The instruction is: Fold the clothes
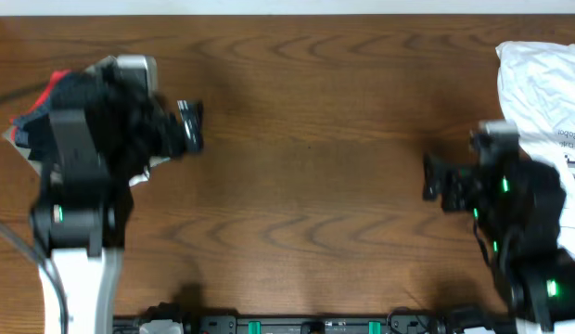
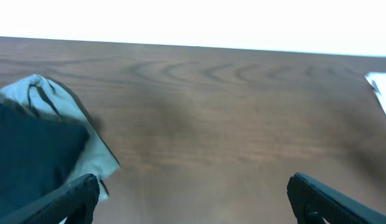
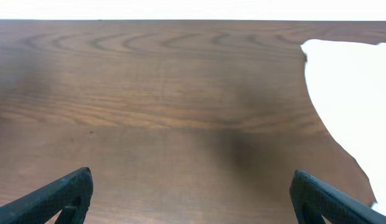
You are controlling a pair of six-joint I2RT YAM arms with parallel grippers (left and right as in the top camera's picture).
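Clothes (image 1: 57, 89): lying bunched at the far left of the desk (image 1: 306, 102), dark fabric with a coral-red edge showing; the left arm is covering most of the heap.
Long axis: cannot tell, since the garment is crumpled and half hidden; the red edge is facing the desk's far left corner.
Left end effector (image 1: 191, 126): fingers standing wide apart, holding nothing, pointing toward the desk's far edge, just right of the heap.
Left wrist view: the left end effector (image 2: 192, 183) is hanging over bare wood; a dark fold (image 2: 31, 155) with a pale grey border is lying at the left, just beside the left-hand finger (image 2: 75, 194). Whether this fold belongs to the red-edged garment is not clear.
Right end effector (image 1: 427, 178): fingers spread wide, gripping nothing, pointing toward the desk's far edge, well apart from the clothes.
Right wrist view: the right end effector (image 3: 192, 176) is hovering over bare wood.
White garment (image 1: 538, 83): lying at the desk's far right corner, partly under the right arm, its edge showing at the right of both wrist views (image 3: 348, 106).
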